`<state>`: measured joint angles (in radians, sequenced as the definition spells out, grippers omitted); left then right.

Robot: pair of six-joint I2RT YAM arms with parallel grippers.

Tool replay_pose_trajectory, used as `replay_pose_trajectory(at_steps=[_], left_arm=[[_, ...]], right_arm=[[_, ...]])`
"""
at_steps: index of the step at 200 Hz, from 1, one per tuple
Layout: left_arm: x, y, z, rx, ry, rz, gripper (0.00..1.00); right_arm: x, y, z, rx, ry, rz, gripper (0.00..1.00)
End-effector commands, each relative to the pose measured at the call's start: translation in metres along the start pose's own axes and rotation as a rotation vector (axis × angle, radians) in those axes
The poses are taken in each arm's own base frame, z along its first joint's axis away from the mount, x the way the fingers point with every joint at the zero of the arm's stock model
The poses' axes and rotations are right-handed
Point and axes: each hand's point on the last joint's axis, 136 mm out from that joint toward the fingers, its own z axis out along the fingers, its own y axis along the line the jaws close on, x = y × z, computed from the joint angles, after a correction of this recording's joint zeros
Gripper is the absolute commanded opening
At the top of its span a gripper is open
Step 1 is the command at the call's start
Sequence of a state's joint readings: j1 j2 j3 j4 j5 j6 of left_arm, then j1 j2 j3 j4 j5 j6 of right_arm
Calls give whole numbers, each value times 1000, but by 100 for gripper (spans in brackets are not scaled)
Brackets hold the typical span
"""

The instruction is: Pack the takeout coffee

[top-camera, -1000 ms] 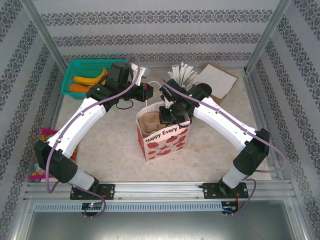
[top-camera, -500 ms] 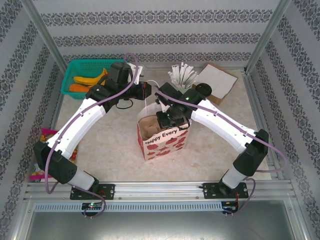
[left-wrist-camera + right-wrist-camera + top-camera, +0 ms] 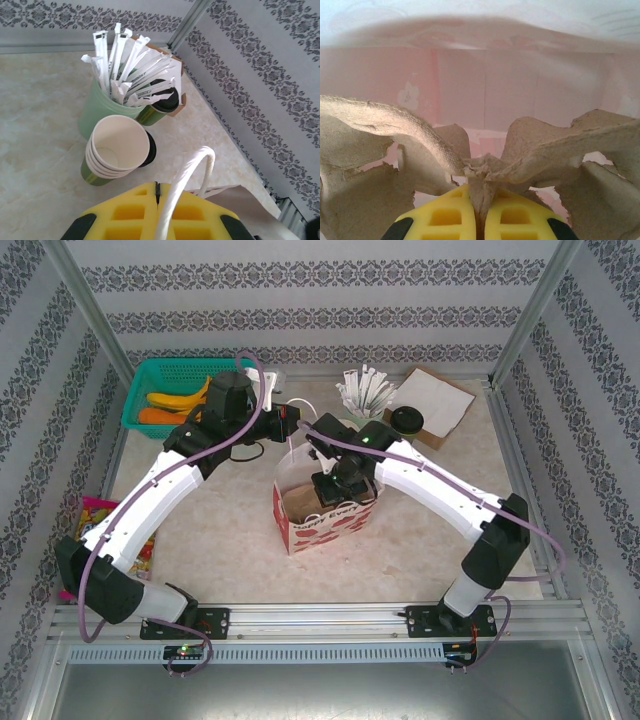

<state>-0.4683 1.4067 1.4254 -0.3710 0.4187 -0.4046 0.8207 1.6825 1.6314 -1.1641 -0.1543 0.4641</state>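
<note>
A takeout coffee [image 3: 405,420], a small green cup with a black lid, stands at the back right beside the cup of sticks; in the left wrist view its lid [image 3: 165,102] peeks out behind the sticks. The white paper bag [image 3: 325,510] with red hearts stands open mid-table. My left gripper [image 3: 288,420] [image 3: 158,192] is shut on the bag's white rope handle [image 3: 187,175]. Inside the bag, my right gripper [image 3: 335,485] [image 3: 480,192] is shut on the middle ridge of a brown pulp cup carrier [image 3: 395,130]. Pink bag walls [image 3: 485,80] surround it.
A stack of lidless cups [image 3: 117,147] lies beside the green cup of white-wrapped sticks [image 3: 102,107], with a second black lid [image 3: 150,149] just behind the stack. A green basket with bananas [image 3: 175,390] sits back left, brown cardboard [image 3: 435,400] back right, and snack packets [image 3: 90,515] at the left edge.
My right gripper has sunk deeper into the bag with the carrier. The left arm shifted slightly left, still holding the handle. The lidded coffee came more fully into sight behind the right arm.
</note>
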Motion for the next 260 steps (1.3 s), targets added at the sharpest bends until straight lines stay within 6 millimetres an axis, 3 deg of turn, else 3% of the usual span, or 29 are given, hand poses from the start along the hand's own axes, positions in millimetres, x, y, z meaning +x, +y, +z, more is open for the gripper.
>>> replay_pose_trajectory(at_steps=[1, 55, 86, 114, 143, 161, 209, 240, 260], left_arm=[[-17, -20, -10, 91, -73, 52, 0], [-8, -25, -9, 136, -46, 85, 0], [-5, -29, -8, 161, -28, 88, 3], [-3, -27, -18, 129, -28, 119, 23], [10, -19, -47, 49, -32, 219, 65], [26, -12, -68, -4, -27, 283, 76], [82, -44, -112, 137, 63, 431, 77], [115, -66, -113, 223, 166, 501, 75], [129, -78, -105, 246, 213, 591, 66]], right_arm=[[9, 4, 7, -5, 85, -3, 0], [3, -1, 13, 2, 131, 89, 0], [4, -6, 28, 31, 177, 137, 0], [1, -2, 31, 20, 182, 156, 0], [3, -1, 30, 19, 188, 163, 0], [3, -1, 28, 14, 184, 168, 0], [-4, 3, 27, 5, 161, 175, 0], [-7, 4, 27, 10, 158, 177, 0], [-9, 5, 27, 12, 161, 187, 0]])
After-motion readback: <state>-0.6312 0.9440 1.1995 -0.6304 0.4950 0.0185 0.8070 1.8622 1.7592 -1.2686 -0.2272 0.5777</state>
